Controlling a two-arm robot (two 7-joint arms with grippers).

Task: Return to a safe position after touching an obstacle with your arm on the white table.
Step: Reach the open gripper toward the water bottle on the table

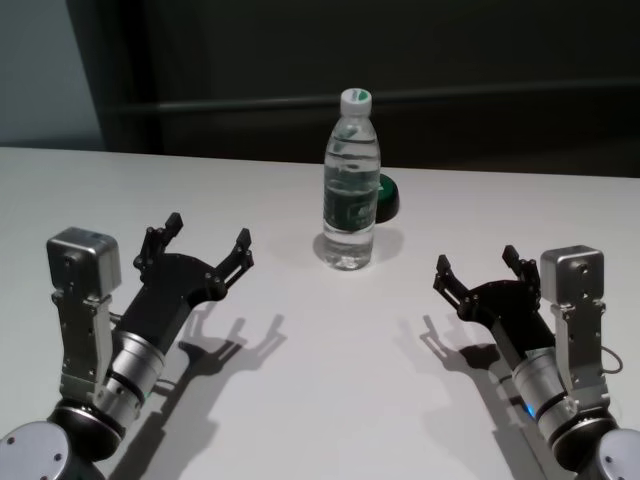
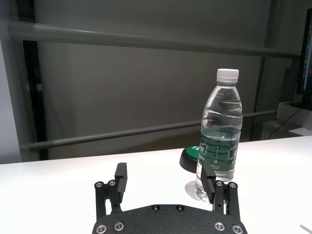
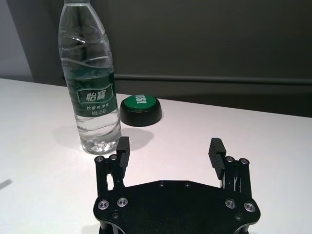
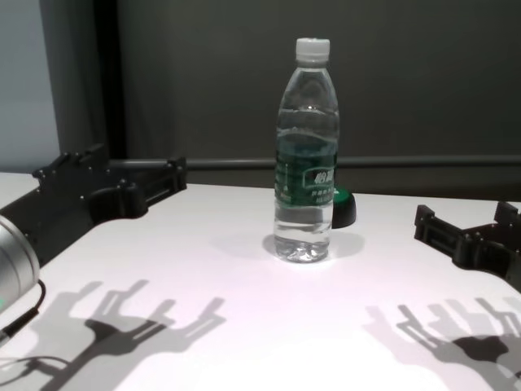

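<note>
The obstacle, a tall clear water bottle [image 1: 352,190] with a white cap and a dark green label, stands upright mid-table on the white table [image 1: 330,380]. It also shows in the left wrist view [image 2: 220,141], the right wrist view [image 3: 92,83] and the chest view [image 4: 306,155]. My left gripper [image 1: 208,243] hovers open and empty to the bottle's left, apart from it. My right gripper [image 1: 478,268] hovers open and empty to the bottle's right, nearer me. Each also shows in its own wrist view, left [image 2: 165,181] and right [image 3: 169,152].
A small black dome with a green top [image 1: 387,197] sits just behind and right of the bottle; it also shows in the right wrist view [image 3: 141,109]. A dark wall with a horizontal rail [image 1: 500,97] runs behind the table's far edge.
</note>
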